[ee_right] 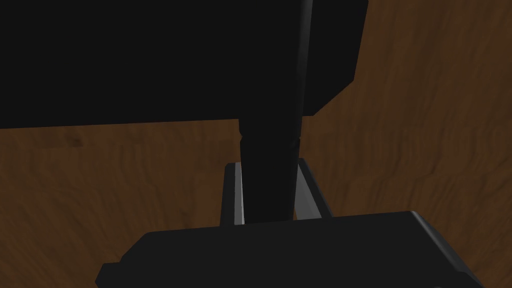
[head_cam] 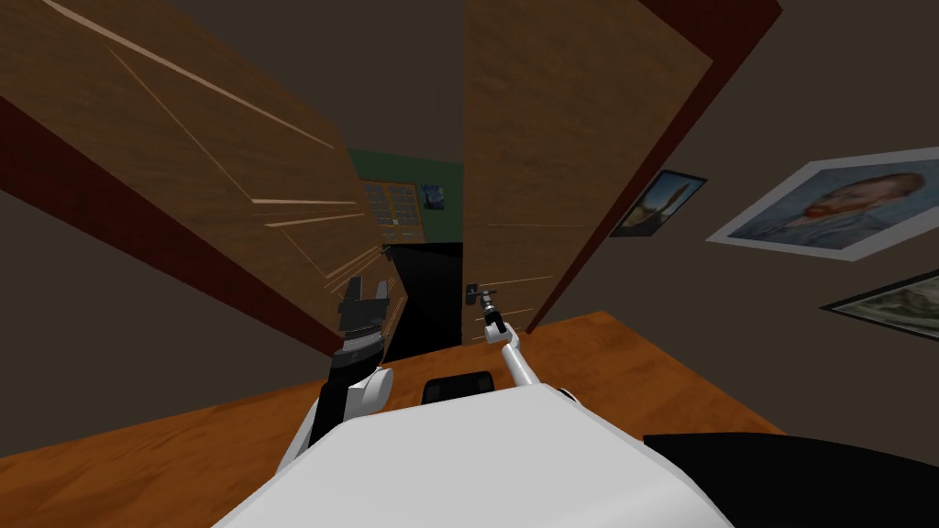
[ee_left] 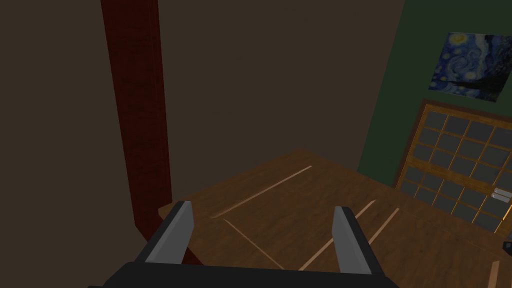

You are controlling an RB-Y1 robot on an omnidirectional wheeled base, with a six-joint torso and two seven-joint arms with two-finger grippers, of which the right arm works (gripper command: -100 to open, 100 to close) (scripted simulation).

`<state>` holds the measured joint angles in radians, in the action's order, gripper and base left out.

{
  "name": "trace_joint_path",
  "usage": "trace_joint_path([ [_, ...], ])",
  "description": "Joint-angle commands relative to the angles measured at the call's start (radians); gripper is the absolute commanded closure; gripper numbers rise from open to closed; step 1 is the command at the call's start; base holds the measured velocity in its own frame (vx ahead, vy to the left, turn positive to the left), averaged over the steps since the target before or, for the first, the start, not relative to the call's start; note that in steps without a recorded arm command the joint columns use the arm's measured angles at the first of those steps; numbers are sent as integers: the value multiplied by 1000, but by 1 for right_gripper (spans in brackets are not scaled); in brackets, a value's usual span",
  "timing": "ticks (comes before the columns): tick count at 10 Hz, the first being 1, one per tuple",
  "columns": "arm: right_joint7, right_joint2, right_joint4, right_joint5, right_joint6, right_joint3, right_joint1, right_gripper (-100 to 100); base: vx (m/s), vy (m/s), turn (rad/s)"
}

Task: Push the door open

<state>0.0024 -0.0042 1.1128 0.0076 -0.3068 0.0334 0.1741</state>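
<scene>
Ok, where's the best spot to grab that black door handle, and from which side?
Grip the handle by its slim lever, a finger on each side, coming straight at the door face. The bar stands off the wood and is narrow; the right gripper clamps it that way.

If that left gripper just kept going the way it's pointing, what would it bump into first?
Most likely the wooden door panel right beyond the open left gripper, though depth is unclear from here.

Dim all around me, soft even light, floor (head_cam: 642, 367) brightest, my head view stretches at the corners, my right wrist view darkest.
</scene>
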Motion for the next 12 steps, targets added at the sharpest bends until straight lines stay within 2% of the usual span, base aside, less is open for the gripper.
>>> trace_joint_path([
  [1,1,0,-3,1,2,1,-5,100,-13,-4,13],
  [4,1,0,-3,1,2,1,-5,100,0,0,0],
  [5,2,-9,-2,-2,1,-11,2,100,106,46,-27],
  [10,9,-30,-6,-8,1,-47,4,100,169,75,-44],
  [12,14,-40,-9,-13,0,-72,6,100,194,88,-60],
])
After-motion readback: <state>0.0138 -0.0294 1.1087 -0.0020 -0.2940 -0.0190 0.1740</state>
